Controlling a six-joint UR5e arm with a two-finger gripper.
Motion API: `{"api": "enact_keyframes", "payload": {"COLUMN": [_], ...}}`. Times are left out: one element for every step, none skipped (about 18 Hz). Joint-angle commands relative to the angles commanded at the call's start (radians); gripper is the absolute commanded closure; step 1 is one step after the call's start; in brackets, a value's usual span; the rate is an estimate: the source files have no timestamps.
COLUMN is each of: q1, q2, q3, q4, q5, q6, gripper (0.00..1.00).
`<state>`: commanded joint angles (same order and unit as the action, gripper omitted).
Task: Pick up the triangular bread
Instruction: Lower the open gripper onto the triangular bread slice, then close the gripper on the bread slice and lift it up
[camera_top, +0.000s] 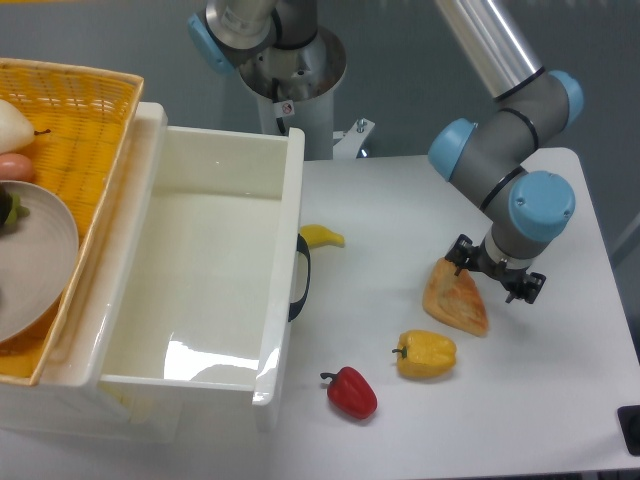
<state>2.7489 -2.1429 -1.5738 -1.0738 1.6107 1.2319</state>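
Camera view: gripper, jaws spread, directly over upper end of triangular bread.

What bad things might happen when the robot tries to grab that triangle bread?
1. The gripper sits over the upper right edge of the triangular bread, not its middle, so the flat wedge might tip or slip out when lifted.
2. The yellow pepper lies just below the bread; a push on the bread might knock it.
3. The gripper's fingers are in view, one over the upper end of the bread and one off to the right of it; they might press down on the crust.
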Motion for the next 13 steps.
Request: {"api": "enact_keyframes", "payload": {"q1": [-0.003,-0.009,-0.008,-0.002,0.005,0.012,0.011,0.011,0.011,0.012,0.012,0.012,0.012], "q2": [-0.011,-0.012,-0.008,-0.002,0.003,0.006,0.006,0.008,0.008,0.008,0.008,0.008,0.009], "q3": [0.0,-0.008,-0.02,-0.022,-0.02,-0.018,-0.018,-0.018,-0.015,-0.014,-0.012,-0.011,-0.009], "q4": [0.0,0.0,0.002,0.002,0.0,0.0,0.0,0.0,0.0,0.0,0.0,0.0,0.0], "q5": [-0.005,-0.006,-0.011,-0.032,-0.07,-0.089,-0.089,-0.089,-0.089,-0.091,-0.091,-0.091,-0.091], "q6": [-0.014,-0.044,-0.066,-0.068,-0.066,-0.066,-0.065,-0.063,-0.063,-0.061,-0.06,-0.058,-0.058], "gripper": [0.0,0.0,0.0,0.0,0.0,0.0,0.0,0.04,0.07,0.18,0.34,0.54,0.69]}}
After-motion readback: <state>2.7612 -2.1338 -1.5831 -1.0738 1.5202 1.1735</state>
